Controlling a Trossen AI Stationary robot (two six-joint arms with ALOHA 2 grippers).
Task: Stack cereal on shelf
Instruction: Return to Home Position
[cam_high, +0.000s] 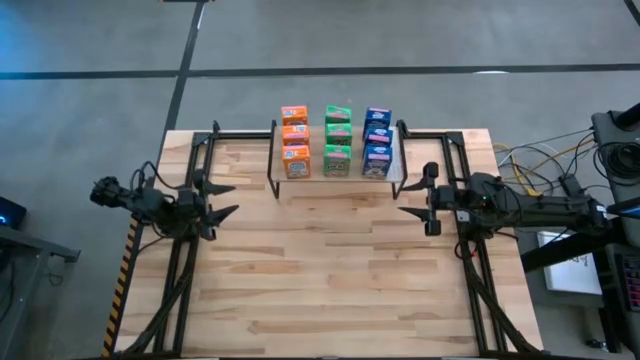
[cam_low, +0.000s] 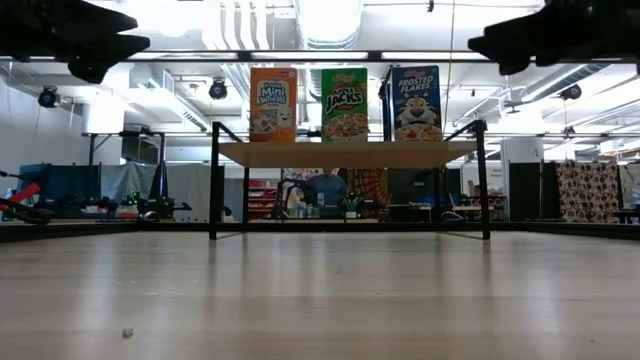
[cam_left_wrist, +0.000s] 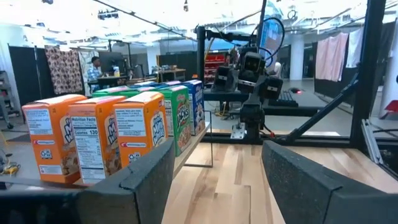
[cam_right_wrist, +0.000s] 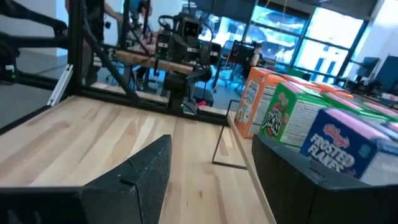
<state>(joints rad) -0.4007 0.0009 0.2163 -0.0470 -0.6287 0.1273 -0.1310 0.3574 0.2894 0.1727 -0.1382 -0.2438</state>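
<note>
Cereal boxes (cam_high: 338, 158) are standing, all nine of them, on the shelf (cam_high: 316, 169) at the far middle of the wooden table (cam_high: 330, 280), and neither gripper is touching them. The left gripper (cam_high: 230, 198) is hovering above the table's left side, its two fingers spread wide with nothing between them, pointing toward the table's middle. The right gripper (cam_high: 402, 197) is hovering above the right side, likewise splayed and empty, and is facing the left one across bare wood, well apart from it. Each is sitting just off one end of the shelf and a little nearer than its front edge. Beyond them the boxes are lining up upright in three rows of three running front to back: orange Mini-Wheats boxes (cam_high: 295, 140) on the left, green Apple Jacks boxes (cam_low: 345, 104) in the middle, blue Frosted Flakes boxes (cam_high: 377, 142) on the right, with narrow gaps between the rows. In the low view the light plank is resting on thin black legs (cam_low: 214, 180), and the front boxes are showing their printed faces.
</note>
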